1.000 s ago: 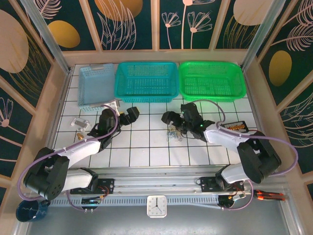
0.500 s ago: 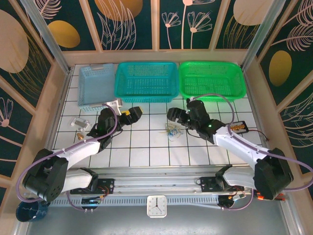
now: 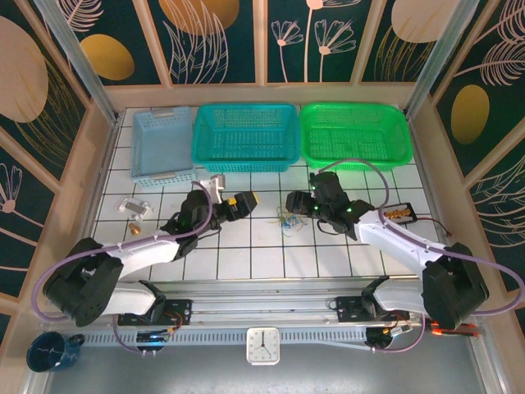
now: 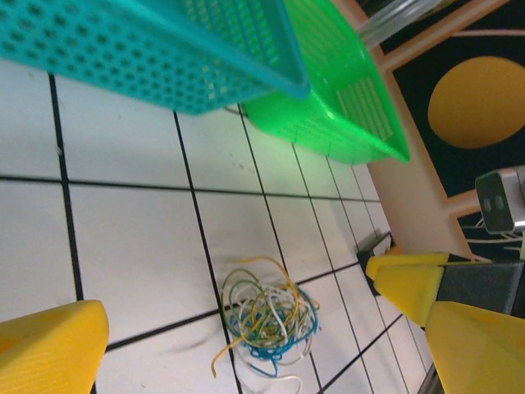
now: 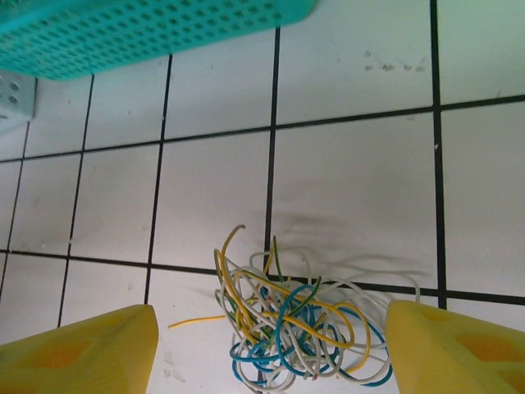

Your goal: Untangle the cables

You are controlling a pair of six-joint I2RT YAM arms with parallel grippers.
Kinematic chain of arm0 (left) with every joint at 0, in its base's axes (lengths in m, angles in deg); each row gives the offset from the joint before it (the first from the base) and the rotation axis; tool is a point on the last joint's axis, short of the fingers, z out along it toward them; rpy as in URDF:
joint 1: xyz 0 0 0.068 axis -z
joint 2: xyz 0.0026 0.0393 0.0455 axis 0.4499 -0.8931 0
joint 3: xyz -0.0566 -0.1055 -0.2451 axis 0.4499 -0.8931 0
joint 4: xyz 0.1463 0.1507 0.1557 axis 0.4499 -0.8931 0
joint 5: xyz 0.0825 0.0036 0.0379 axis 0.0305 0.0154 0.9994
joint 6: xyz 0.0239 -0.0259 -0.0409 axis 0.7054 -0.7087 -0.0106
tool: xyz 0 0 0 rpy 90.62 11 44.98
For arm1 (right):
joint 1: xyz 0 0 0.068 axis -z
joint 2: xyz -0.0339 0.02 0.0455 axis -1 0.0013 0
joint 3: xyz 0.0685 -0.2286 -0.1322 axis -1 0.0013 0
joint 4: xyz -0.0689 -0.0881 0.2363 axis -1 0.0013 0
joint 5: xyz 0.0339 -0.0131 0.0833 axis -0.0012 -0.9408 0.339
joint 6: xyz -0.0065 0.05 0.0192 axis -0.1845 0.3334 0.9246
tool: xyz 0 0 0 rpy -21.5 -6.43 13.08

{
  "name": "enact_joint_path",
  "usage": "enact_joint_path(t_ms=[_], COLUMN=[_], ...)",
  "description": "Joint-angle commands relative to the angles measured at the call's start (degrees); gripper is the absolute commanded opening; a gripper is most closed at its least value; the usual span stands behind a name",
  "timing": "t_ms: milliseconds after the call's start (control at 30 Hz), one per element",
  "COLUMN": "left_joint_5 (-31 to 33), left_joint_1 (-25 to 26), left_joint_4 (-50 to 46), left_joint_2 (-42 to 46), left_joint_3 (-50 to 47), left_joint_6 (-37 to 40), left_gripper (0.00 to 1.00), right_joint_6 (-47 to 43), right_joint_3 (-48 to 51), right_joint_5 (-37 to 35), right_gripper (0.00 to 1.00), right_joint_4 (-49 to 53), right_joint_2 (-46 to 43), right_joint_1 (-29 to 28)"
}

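Observation:
The cables [image 3: 289, 220] are a small knot of thin blue, white, yellow and green cords lying on the white tiled table, between my two grippers. My left gripper [image 3: 243, 203] is just left of the knot and open. In the left wrist view its yellow fingers [image 4: 49, 349] stand wide apart, and the cables [image 4: 267, 324] lie on the tiles between and beyond them. My right gripper [image 3: 299, 203] hovers over the knot's far right side, also open. The right wrist view has the cables [image 5: 299, 328] between my spread fingertips [image 5: 82, 353], untouched.
Three baskets line the back of the table: pale blue [image 3: 162, 146], teal [image 3: 244, 135] and green [image 3: 354, 134]. A small clear object [image 3: 134, 207] lies at the left. A black tray [image 3: 399, 215] sits at the right. Purple cords loop off both arms.
My left gripper has reached right, close to the knot. My right gripper rose a little and moved slightly right; the knot stayed in place.

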Motion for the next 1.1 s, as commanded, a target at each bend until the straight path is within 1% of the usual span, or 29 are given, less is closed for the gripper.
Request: enact_joint_path(t_ms=[0, 167, 333, 500, 567, 667, 767, 900, 1000, 1067], left_joint_5=[-0.5, 0.4, 0.9, 0.4, 0.4, 2.7, 6.0, 13.6, 16.8, 18.4], left_joint_1=[1.3, 1.5, 1.5, 1.4, 1.5, 1.5, 1.3, 0.0, -2.3, -3.8], left_joint_4=[3.4, 4.4, 5.3, 6.0, 8.4, 9.5, 6.6, 2.9, 0.4, -2.3], left_joint_2=[-2.4, -3.2, -3.0, -4.4, -4.8, -4.0, -1.7, 4.9, 11.0, 14.9], left_joint_3=[0.0, -0.4, -1.0, -0.7, -1.4, -2.5, -2.8, -5.5, -7.9, -8.6], left_joint_6=[-2.3, -2.8, -3.2, -5.8, -7.0, -9.2, -8.9, -9.8, -11.8, -12.1], left_gripper=[0.99, 0.99, 0.99, 0.99, 0.99, 0.99, 0.99, 0.99, 0.99, 0.99], right_joint_6=[-1.9, -1.7, -1.1, -1.7, -2.3, -3.3, -4.2, -5.8, -7.8, -9.1], right_joint_3=[0.3, 0.8, 2.4, 2.3, 1.4, -0.8, -3.1, -6.9, -10.8, -13.4], right_joint_5=[2.1, 0.7, 0.1, 1.0, 0.6, -0.4, -0.6, -0.3, -1.0, -2.8], right_gripper=[0.70, 0.68, 0.66, 0.61, 0.59, 0.54, 0.48, 0.40, 0.36, 0.35], right_joint_4=[-1.3, -1.3, -1.9, -2.2, -1.8, -0.6, -0.1, 0.4, 2.4, 4.4], right_joint_2=[1.9, 3.1, 1.9, 1.1, 1.2, 1.9, 3.7, 7.9, 12.3, 15.3], right_joint_1=[-0.8, -2.0, -2.0, -2.4, -3.3, -5.4, -7.7, -10.6, -13.0, -14.4])
